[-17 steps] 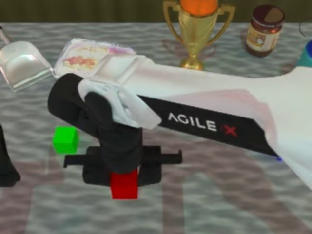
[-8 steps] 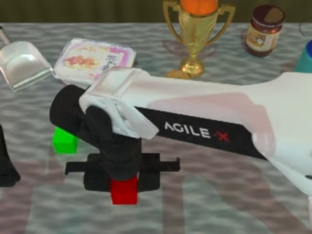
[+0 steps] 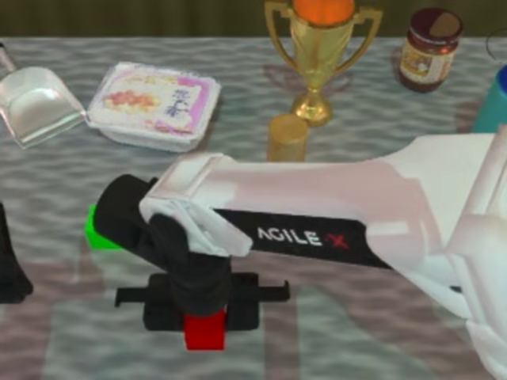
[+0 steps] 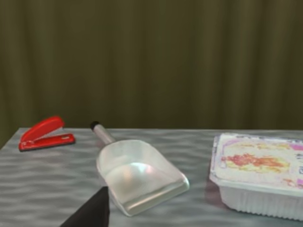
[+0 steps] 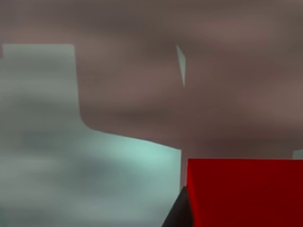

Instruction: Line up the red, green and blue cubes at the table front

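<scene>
Red cube (image 3: 205, 330) clamped in your right gripper (image 3: 203, 321) near table (image 3: 356, 332) front (left arm parked at left edge); green cube (image 3: 98, 231) half hidden under arm, risk of nudging it on release

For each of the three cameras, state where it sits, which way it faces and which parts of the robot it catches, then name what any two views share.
Top view: above the table, looking down; the right arm reaches across to the right gripper at the red cube, the green cube half hidden; the parked left gripper at the left edge.
Left wrist view: low, facing the back curtain; one dark fingertip.
Right wrist view: close above the table; a dark finger beside the red cube.
Shared: scoop and food tray, top and left wrist; red cube, top and right wrist.
</scene>
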Controlling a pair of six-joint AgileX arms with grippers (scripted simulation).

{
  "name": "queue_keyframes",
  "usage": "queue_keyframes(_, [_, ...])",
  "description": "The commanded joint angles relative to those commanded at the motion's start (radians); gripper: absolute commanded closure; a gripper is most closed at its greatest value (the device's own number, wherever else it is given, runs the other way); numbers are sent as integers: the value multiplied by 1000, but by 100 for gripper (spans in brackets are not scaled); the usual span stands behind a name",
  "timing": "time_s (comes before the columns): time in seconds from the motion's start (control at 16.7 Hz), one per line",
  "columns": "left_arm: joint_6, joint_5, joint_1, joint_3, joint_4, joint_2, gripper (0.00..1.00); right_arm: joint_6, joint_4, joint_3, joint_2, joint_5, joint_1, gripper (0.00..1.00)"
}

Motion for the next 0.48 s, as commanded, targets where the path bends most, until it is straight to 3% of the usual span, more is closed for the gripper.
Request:
queue_keyframes(0.06, [0,0,0,0,0,0,0,0,0,0,0,0,0,100])
queue_keyframes(0.48, [0,0,0,0,0,0,0,0,0,0,0,0,0,47])
